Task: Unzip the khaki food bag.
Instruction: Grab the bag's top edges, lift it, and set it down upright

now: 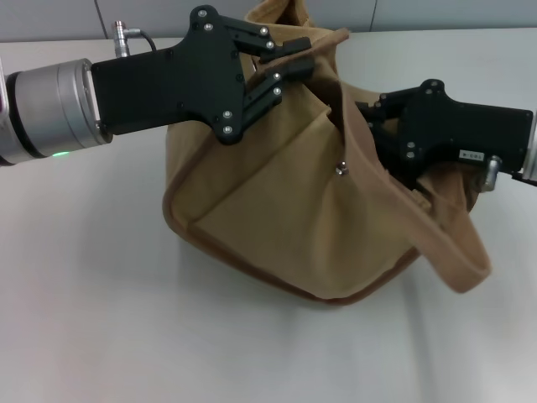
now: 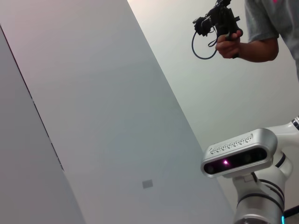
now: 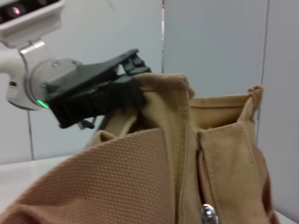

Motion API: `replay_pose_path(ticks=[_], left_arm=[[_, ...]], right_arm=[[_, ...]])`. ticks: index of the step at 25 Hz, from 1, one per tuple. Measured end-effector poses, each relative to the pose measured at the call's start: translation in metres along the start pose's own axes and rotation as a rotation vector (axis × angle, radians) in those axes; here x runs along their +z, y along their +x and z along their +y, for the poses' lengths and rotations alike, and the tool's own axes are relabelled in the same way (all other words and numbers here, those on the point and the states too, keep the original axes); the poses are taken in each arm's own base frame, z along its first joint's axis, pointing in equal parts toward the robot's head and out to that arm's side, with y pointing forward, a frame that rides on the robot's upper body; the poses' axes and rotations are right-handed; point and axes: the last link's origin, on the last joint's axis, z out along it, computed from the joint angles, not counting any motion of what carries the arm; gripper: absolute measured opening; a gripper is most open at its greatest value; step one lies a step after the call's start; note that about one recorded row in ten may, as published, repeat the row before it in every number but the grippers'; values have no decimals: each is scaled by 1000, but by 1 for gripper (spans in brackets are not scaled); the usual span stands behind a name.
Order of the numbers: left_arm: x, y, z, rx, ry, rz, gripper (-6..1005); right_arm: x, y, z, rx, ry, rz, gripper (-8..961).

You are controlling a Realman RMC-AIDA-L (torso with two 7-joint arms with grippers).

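The khaki food bag [image 1: 285, 210] sits slumped on the white table, its front pocket facing me with a silver snap [image 1: 341, 169]. My left gripper [image 1: 289, 63] reaches in from the left and is shut on the bag's raised top edge. The right wrist view shows the same hold, the left gripper [image 3: 133, 88] pinching the fabric rim of the bag [image 3: 140, 177]. My right gripper [image 1: 373, 126] presses against the bag's upper right side, behind a wide strap handle [image 1: 449, 252]. A small metal piece [image 3: 209, 212] shows by a seam. The zipper itself is hidden.
The white table [image 1: 101, 319] stretches around the bag. A grey wall [image 1: 67, 17] stands behind. The left wrist view shows only wall panels, my own right wrist camera [image 2: 238, 156] and a person's hand holding a black device [image 2: 219, 25].
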Motion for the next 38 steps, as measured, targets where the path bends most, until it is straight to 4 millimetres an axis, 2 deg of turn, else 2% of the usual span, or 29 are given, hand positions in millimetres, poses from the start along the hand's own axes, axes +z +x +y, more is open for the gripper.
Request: replay_pose_path(ticks=[6, 11, 19, 26, 28, 30, 32, 36, 38], left_arm=[[0, 0, 0, 1, 0, 1, 85], [0, 1, -1, 3, 4, 2, 85], [-1, 0, -3, 4, 18, -1, 84], [-1, 1, -4, 10, 29, 6, 84], [0, 1, -4, 9, 30, 7, 84], [-1, 1, -3, 9, 31, 7, 84], [-1, 0, -3, 7, 31, 7, 84], [-2, 0, -1, 4, 29, 8, 84], [-2, 0, 0, 3, 24, 9, 84]], right_arm=[[-5, 0, -1, 6, 4, -10, 116], [-7, 1, -1, 9, 8, -10, -1], [-18, 0, -4, 19, 26, -27, -3], [-46, 9, -3, 87, 43, -7, -6], [-63, 16, 1, 126, 61, -5, -5], [-70, 18, 2, 140, 71, -6, -4], [-90, 24, 6, 175, 100, -22, -3], [-99, 23, 5, 181, 135, -77, 0], [-96, 19, 1, 166, 154, -119, 28]])
